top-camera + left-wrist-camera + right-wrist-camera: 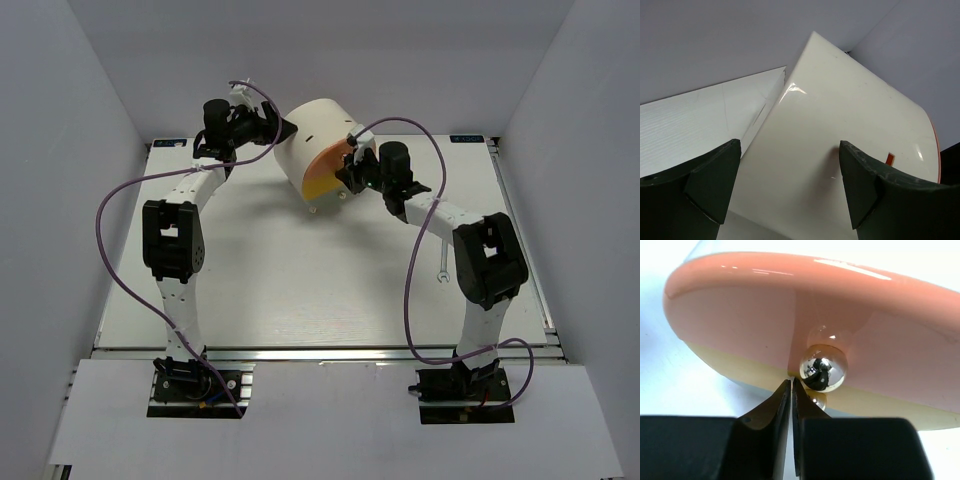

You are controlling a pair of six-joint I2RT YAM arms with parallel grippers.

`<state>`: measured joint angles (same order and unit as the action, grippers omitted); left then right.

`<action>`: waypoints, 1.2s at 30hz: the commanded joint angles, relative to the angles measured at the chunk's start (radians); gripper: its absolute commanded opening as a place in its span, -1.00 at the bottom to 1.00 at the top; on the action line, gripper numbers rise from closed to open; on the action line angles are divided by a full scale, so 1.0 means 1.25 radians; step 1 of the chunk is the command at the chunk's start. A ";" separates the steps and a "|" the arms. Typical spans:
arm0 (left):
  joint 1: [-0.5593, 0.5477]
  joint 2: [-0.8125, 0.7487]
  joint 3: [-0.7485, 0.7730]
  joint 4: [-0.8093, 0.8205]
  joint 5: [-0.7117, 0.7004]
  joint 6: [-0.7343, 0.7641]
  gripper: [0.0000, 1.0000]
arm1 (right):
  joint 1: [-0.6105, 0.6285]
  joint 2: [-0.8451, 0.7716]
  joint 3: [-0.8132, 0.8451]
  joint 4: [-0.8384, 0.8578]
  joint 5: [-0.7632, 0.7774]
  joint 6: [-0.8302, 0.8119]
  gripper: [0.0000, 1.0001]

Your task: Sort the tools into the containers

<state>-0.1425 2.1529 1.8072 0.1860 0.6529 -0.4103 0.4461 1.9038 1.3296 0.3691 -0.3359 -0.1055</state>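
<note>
Right gripper (791,382) at the orange drawer (740,315)
Its jaws, all but closed on nothing, sit just below-left of the silver knob (823,367). The left gripper (790,150), spread wide, faces the cream cabinet (840,125). A silver spanner (442,268) lies well apart.

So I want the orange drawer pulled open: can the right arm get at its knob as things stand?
Probably yes. The right gripper sits just beside the knob on the orange drawer, with nothing between them. Its jaws are almost together, though, so they would need to open first.
</note>
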 commanded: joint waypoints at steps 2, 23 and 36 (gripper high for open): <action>-0.027 -0.002 -0.021 -0.047 0.042 -0.018 0.76 | -0.027 -0.041 0.011 0.085 -0.060 0.042 -0.77; 0.005 -0.042 -0.070 0.019 -0.015 -0.077 0.83 | -0.072 -0.044 -0.183 -0.111 -0.146 0.252 0.16; 0.012 -0.046 -0.046 0.014 -0.019 -0.091 0.85 | -0.078 0.118 -0.125 0.171 -0.104 0.520 0.29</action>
<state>-0.1284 2.1487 1.7416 0.2424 0.6430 -0.5400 0.3534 2.0228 1.1355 0.4110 -0.4984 0.4171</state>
